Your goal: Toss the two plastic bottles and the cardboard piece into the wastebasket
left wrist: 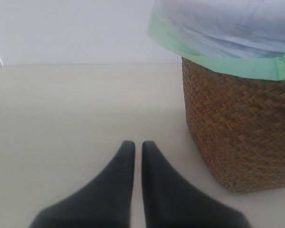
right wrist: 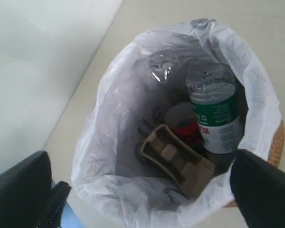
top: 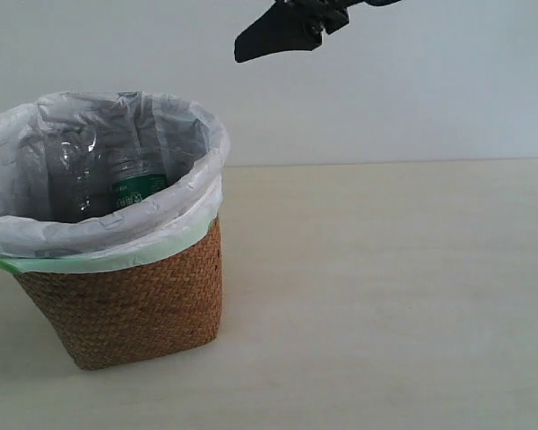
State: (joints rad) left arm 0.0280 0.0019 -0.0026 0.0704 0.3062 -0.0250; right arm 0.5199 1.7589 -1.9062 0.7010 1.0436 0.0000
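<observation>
The wicker wastebasket with its white bag liner stands on the table at the left. Inside it, in the right wrist view, lie the green-label bottle, the red-label bottle partly under it, and the tan cardboard piece. The exterior view shows the green-label bottle and a clear bottle left of it through the bag's open mouth. My right gripper hangs open high above the basket with nothing between its fingers; its dark tip shows at the top of the exterior view. My left gripper is shut and empty, well above the table, with the basket ahead to the right.
The pale table stretches to the right of the basket and a white wall stands behind it. The bag's green edge folds over the rim.
</observation>
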